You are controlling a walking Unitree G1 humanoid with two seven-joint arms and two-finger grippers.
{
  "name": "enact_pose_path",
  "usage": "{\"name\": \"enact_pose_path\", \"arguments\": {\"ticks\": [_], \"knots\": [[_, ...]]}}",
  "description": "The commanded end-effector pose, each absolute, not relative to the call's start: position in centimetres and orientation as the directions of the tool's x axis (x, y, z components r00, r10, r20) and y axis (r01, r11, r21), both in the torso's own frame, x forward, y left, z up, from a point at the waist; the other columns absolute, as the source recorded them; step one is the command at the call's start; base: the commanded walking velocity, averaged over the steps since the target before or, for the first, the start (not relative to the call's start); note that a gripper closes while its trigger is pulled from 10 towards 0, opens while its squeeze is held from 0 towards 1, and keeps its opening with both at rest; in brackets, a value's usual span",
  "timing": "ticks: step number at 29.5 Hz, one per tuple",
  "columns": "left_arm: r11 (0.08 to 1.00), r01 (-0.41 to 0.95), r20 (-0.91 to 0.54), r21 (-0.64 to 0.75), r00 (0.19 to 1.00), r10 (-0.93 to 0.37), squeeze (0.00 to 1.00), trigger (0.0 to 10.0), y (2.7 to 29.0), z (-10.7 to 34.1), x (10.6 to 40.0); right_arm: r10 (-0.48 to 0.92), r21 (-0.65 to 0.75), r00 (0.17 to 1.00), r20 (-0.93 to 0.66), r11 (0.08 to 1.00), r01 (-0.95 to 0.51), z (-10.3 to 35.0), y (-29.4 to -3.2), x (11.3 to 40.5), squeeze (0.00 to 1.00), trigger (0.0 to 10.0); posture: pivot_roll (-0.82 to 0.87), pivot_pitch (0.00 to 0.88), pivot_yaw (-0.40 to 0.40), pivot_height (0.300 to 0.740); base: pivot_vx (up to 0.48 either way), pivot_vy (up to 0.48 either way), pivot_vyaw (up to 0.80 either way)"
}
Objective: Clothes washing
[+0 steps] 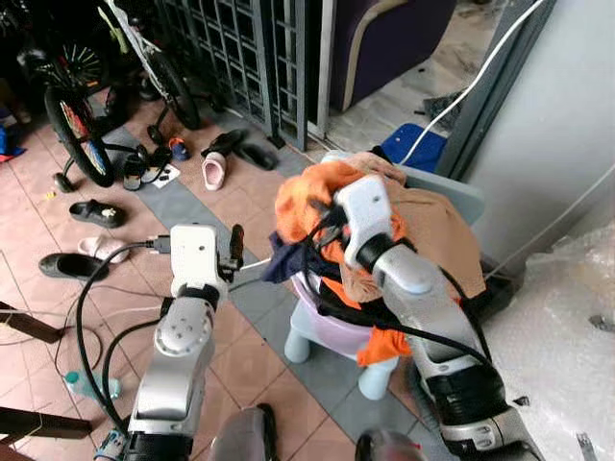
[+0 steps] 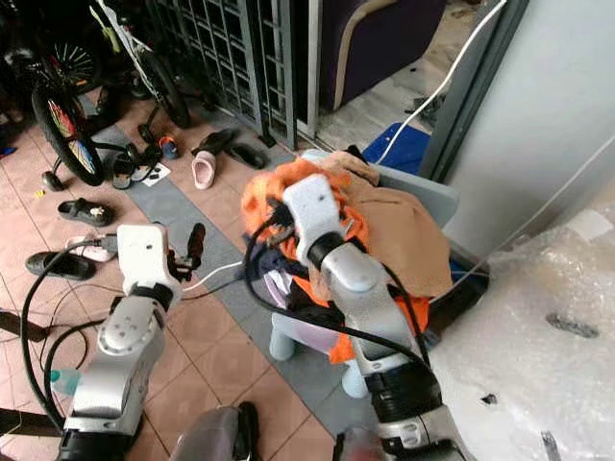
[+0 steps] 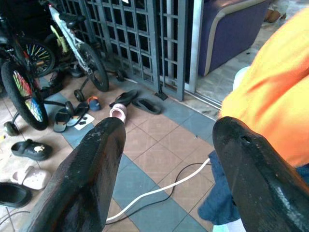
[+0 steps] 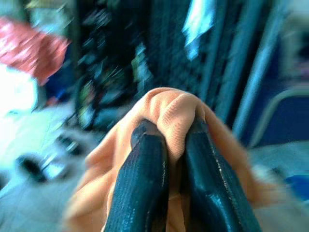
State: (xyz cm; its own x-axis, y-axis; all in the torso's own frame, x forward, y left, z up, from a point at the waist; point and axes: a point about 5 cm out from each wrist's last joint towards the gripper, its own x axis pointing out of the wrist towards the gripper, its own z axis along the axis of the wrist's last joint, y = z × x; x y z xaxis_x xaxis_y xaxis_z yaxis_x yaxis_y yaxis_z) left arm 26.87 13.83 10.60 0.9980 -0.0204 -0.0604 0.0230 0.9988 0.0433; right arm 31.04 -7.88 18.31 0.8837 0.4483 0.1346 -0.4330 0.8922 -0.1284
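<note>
Orange garment [image 4: 169, 116] pinched by right gripper [image 4: 175, 145] | lavender basket [image 1: 332, 327] heaped with clothes | left gripper [image 3: 169, 159] wide

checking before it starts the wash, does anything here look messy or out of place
Yes. The clothes pile is heaped on a small plastic stool, with an orange garment spilling over its edge. A white cable trails across the floor. The right gripper pinches orange cloth; the left gripper is open.

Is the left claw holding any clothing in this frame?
No: the left claw is open in its wrist view, with only floor tiles and a white cable between its fingers; the orange garment sits beside it.
</note>
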Motion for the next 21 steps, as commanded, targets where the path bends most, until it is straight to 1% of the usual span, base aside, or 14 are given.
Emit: {"name": "enact_pose_path", "arguments": {"ticks": [1, 2, 6, 7, 9, 10, 11, 13, 16, 21], "knots": [[0.998, -0.008, -0.052, 0.068, 0.999, 0.012, 0.00, 10.0, 14.5, 10.6, 26.7, 0.389, -0.142, 0.874, 0.292, 0.921, -0.363, 21.9, -8.6, 31.2, 0.00, 0.0, -0.02, 0.040, 0.060, 0.740, 0.000, 0.000, 0.00], [0.997, -0.033, -0.054, 0.076, 0.998, 0.037, 0.00, 10.0, 14.8, 10.5, 26.8, 0.366, -0.144, 0.863, 0.347, 0.930, -0.337, 23.6, -9.2, 31.2, 0.00, 0.0, -0.02, 0.043, 0.061, 0.740, 0.000, 0.000, 0.00], [0.996, -0.035, -0.058, 0.081, 0.998, 0.040, 0.00, 10.0, 14.8, 10.3, 26.8, 0.341, -0.143, 0.858, 0.383, 0.940, -0.310, 24.7, -9.8, 31.2, 0.00, 0.0, -0.03, 0.039, 0.062, 0.740, 0.000, 0.000, 0.00], [0.996, -0.025, -0.054, 0.088, 0.998, 0.029, 0.00, 10.0, 14.7, 10.4, 26.9, 0.301, -0.142, 0.866, 0.399, 0.953, -0.266, 24.9, -10.7, 31.1, 0.00, 0.0, -0.03, 0.037, 0.064, 0.740, 0.000, 0.000, 0.00], [0.996, -0.022, -0.053, 0.090, 0.998, 0.027, 0.00, 10.0, 14.7, 10.4, 26.9, 0.283, -0.144, 0.873, 0.398, 0.959, -0.245, 24.9, -11.1, 31.1, 0.00, 0.0, -0.03, 0.035, 0.066, 0.740, 0.000, 0.000, 0.00], [0.996, -0.022, -0.051, 0.091, 0.998, 0.027, 0.00, 10.0, 14.7, 10.4, 27.0, 0.272, -0.145, 0.882, 0.386, 0.962, -0.233, 24.6, -11.4, 31.1, 0.00, 6.7, -0.03, 0.035, 0.068, 0.740, 0.000, 0.000, 0.00], [0.996, -0.020, -0.053, 0.091, 0.998, 0.024, 0.00, 10.0, 14.6, 10.4, 27.0, 0.263, -0.144, 0.892, 0.369, 0.964, -0.224, 24.1, -11.6, 31.1, 0.00, 10.0, -0.03, 0.033, 0.072, 0.740, 0.000, 0.000, 0.00], [0.996, -0.017, -0.055, 0.090, 0.998, 0.022, 0.00, 10.0, 14.6, 10.3, 27.1, 0.231, -0.130, 0.913, 0.336, 0.972, -0.198, 23.2, -11.9, 31.1, 0.00, 10.0, -0.03, 0.030, 0.077, 0.740, 0.000, 0.000, 0.00], [0.996, -0.015, -0.055, 0.092, 0.998, 0.020, 0.00, 10.0, 14.5, 10.3, 27.1, 0.202, -0.108, 0.925, 0.323, 0.978, -0.176, 22.9, -12.0, 31.2, 0.00, 10.0, -0.03, 0.029, 0.078, 0.740, 0.000, 0.000, -0.50], [0.995, -0.016, -0.053, 0.097, 0.998, 0.021, 0.00, 10.0, 14.5, 10.3, 27.2, 0.189, -0.105, 0.922, 0.338, 0.981, -0.163, 23.3, -11.8, 31.2, 0.00, 10.0, -0.04, 0.030, 0.079, 0.740, 0.000, 0.000, -0.75]]}}
